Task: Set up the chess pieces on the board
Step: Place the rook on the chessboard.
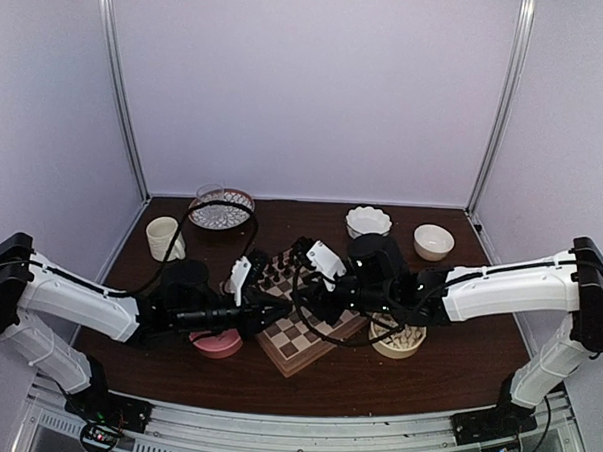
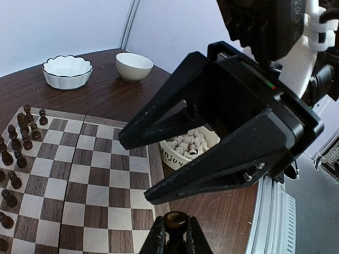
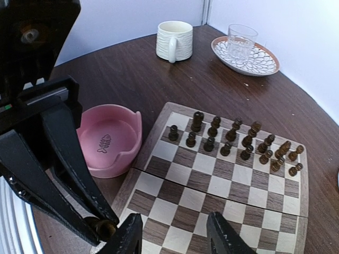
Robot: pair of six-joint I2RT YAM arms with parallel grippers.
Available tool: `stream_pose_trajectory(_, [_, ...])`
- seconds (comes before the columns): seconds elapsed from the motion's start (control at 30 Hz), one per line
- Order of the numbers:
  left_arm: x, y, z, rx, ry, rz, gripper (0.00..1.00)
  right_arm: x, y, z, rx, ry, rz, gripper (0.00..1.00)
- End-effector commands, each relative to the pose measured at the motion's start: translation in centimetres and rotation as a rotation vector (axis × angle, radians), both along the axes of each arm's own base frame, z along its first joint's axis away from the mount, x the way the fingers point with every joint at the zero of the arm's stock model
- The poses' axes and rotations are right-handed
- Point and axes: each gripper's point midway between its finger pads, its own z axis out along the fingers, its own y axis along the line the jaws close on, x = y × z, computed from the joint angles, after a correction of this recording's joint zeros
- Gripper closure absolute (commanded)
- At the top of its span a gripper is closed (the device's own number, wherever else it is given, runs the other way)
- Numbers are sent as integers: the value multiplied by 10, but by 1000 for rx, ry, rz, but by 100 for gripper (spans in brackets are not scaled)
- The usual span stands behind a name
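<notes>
Left pincer (image 2: 175, 237): clamped tight on one dark chess piece (image 2: 175, 219), gripped just below its round head. Only the top of the piece shows between my fingertips. It sits over the near border of the chessboard (image 2: 100, 159), close to a corner. Its base is clear of the wood.

Right pincer (image 3: 175, 238): fingers partly spread, holding nothing, with bare squares showing through the gap. It hovers over the near half of the board and points toward my left pincer. The two sets of tips are close but apart.

Dark pieces (image 3: 233, 138): two ragged rows along the far side of the board, upright, about one to a square as far as I can make out.

White pieces (image 2: 185, 142): heaped in a cream bowl (image 2: 169, 157) with lettering on its wall. The bowl stands on the table (image 3: 132, 79) just beside the board's right edge.

Pink bowl (image 3: 108, 140): fish motif inside, just beside the board's left edge.

Far left of the table: a cream mug (image 3: 174, 39), and a glass (image 3: 241, 38) standing on a patterned plate (image 3: 259, 61).

Far right: a scalloped white bowl (image 2: 66, 71) and, next to it, a plain white bowl (image 2: 133, 66). The two bowls are apart from each other and well clear of the board.
</notes>
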Motion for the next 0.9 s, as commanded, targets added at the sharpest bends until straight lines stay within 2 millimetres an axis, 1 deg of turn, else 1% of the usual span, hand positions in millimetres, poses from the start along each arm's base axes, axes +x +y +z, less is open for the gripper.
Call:
stream_pose_trajectory(0.0, [14, -19, 2, 22, -34, 1, 100, 23, -27, 19, 19, -93, -169, 57])
stream_pose_trajectory(0.07, [19, -26, -14, 86, -13, 17, 97, 33, -41, 22, 47, -97, -244, 57])
stream_pose_trajectory(0.17, [20, -36, -27, 143, -48, 25, 97, 46, -60, 24, 75, -90, -335, 58])
stream_pose_trajectory(0.23, [22, -38, -34, 171, -76, 49, 97, 54, -70, 24, 88, -76, -383, 58])
stream_pose_trajectory(0.37, [24, -43, -48, 197, -85, 56, 97, 69, -87, 16, 94, -30, -450, 58])
stream_pose_trajectory(0.43, [30, -43, -55, 219, -100, 86, 97, 74, -93, 12, 100, -10, -471, 58])
stream_pose_trajectory(0.57, [32, -45, -66, 266, -161, 111, 96, 79, -96, 8, 114, 20, -474, 58])
stream_pose_trajectory(0.67, [34, -47, -74, 288, -155, 116, 95, 80, -96, 5, 113, 30, -472, 58])
stream_pose_trajectory(0.77, [35, -47, -78, 309, -145, 121, 93, 81, -95, 2, 109, 37, -472, 58])
stream_pose_trajectory(0.87, [36, -46, -79, 320, -143, 128, 89, 82, -94, -1, 105, 46, -470, 58])
